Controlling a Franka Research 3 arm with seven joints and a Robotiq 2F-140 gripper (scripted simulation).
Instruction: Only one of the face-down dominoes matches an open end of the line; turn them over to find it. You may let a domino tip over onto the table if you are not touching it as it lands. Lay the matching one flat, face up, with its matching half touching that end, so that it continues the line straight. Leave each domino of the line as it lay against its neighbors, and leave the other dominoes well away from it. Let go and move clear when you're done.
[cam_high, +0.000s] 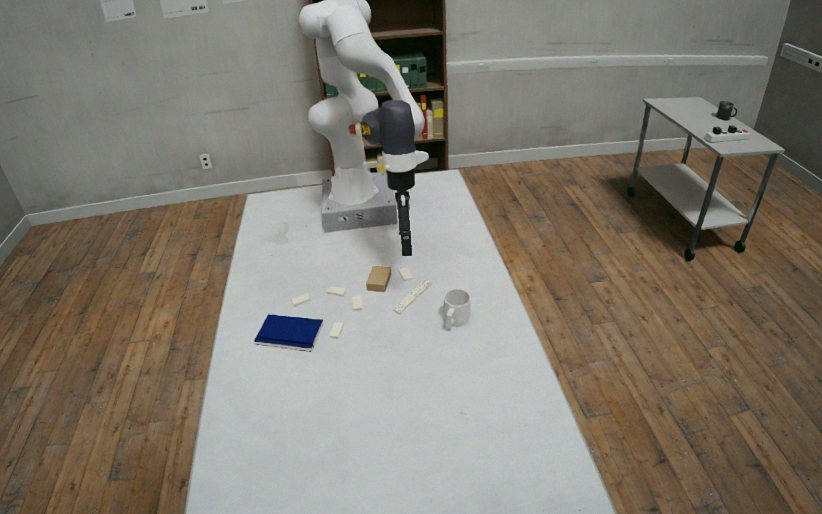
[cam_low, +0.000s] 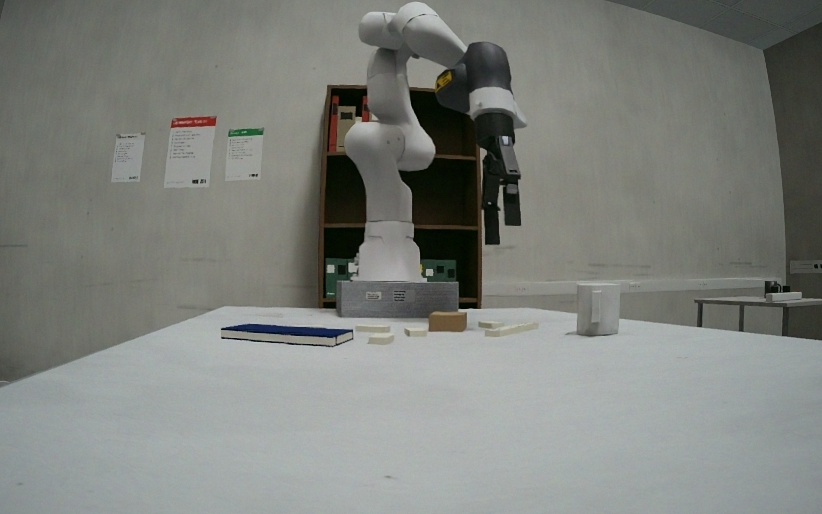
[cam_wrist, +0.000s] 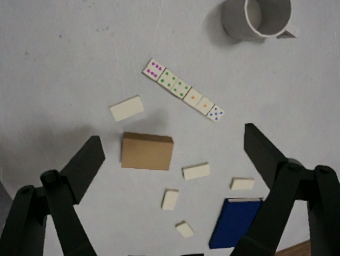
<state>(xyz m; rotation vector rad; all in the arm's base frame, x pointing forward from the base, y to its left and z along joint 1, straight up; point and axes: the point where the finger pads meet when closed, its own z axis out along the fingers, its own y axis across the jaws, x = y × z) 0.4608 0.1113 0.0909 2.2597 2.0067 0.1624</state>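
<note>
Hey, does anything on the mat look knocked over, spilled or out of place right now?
Nothing stands out. The mug is upright, the domino line lies straight and face up, five loose dominoes lie flat and blank, and the open claw hangs above them, holding nothing.

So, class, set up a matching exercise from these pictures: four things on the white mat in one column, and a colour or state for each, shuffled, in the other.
Things:
1. book
2. mug
3. block
4. tool

Descriptions:
A. open, holding nothing, above the mat
B. dark blue, lying flat
C. white, standing upright
D. brown, beside the line of face-up dominoes

Pairs: 1-B, 2-C, 3-D, 4-A
</note>
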